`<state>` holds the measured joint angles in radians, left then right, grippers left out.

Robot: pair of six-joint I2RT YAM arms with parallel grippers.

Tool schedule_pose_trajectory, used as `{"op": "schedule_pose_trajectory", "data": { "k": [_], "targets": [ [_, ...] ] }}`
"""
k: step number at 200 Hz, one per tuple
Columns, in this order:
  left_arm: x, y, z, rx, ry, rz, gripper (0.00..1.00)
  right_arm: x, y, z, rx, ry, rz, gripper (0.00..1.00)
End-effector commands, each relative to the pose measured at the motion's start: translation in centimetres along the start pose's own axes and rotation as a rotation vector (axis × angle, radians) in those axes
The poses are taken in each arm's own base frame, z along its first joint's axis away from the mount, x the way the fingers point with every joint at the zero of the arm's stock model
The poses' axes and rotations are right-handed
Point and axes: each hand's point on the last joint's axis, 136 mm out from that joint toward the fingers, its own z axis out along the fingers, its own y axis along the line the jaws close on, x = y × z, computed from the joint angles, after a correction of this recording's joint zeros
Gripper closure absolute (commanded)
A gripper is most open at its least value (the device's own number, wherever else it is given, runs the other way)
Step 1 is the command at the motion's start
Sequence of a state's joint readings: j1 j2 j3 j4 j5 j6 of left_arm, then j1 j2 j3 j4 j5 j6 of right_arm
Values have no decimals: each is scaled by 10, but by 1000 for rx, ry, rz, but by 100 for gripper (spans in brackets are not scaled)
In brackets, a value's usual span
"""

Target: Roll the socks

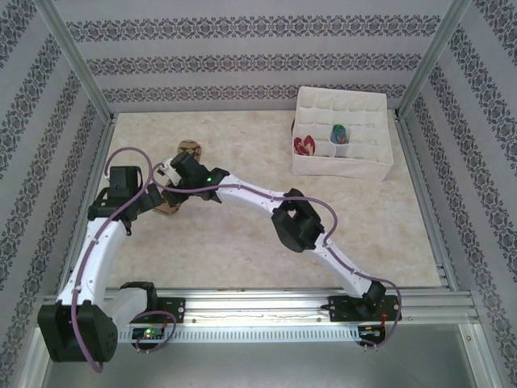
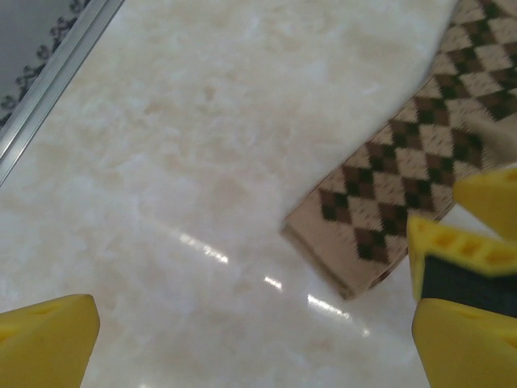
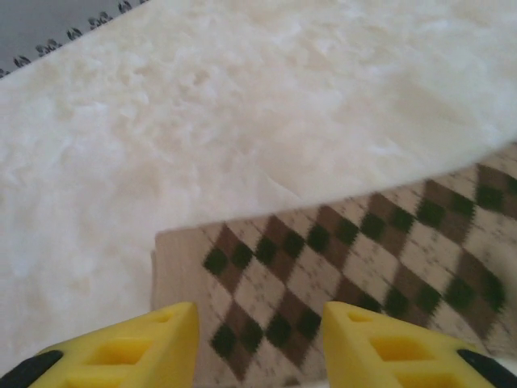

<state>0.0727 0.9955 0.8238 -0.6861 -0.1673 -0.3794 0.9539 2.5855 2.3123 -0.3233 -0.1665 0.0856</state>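
This is a robot test cell in a lab rather than a home. Bare aluminium frame posts (image 1: 77, 65) hold panel walls (image 1: 258, 56) papered in striped damask (flat backdrop). Two white robot arms (image 1: 250, 194) are bolted to a slotted rail (image 1: 266, 303) at the near edge of the marble-look tabletop (image 1: 242, 250).

The tan fabric sock (image 3: 355, 250) bore brown and dark argyle diamonds; the glossy worktop (image 3: 242, 105) was mottled cream

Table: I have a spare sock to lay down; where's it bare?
Bare: far strip between the argyle sock and the white box; the near-right patch between the right arm and box; middle between that arm and the left arm. Crowded at left, over the sock.
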Motion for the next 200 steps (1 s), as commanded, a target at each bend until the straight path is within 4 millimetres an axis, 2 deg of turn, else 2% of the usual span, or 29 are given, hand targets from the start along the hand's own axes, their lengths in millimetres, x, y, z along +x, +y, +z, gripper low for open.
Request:
{"op": "schedule_pose_trajectory", "data": {
  "k": [1, 24, 48, 78, 98, 115, 134, 173, 200],
  "targets": [
    [25, 23, -7, -65, 43, -22, 1, -11, 8, 16, -75, -32, 52, 61],
    [36, 25, -8, -58, 61, -14, 1, -4, 13, 37, -119, -31, 130, 65],
    [41, 24, -6, -48, 75, -11, 1, 20, 9, 51, -121, 19, 207, 66],
    [37, 18, -1, -31, 84, 9, 1, 50, 6, 55, -105, 114, 239, 67],
    [34, 15, 4, -27, 95, 17, 1, 69, 0, 48, -72, 175, 246, 68],
    [31, 8, 7, -4, 103, 23, 1, 81, -11, 35, -28, 211, 246, 69],
    [31, -4, 10, 56, 111, 35, 1, 99, -33, 15, 31, 243, 284, 70],
    [33, -55, 14, 330, 130, 49, 0, 146, -81, -46, 148, 307, 413, 70],
    [39, -93, 21, 464, 172, 85, 0, 179, -90, -85, 188, 347, 434, 69]
  ]
}}
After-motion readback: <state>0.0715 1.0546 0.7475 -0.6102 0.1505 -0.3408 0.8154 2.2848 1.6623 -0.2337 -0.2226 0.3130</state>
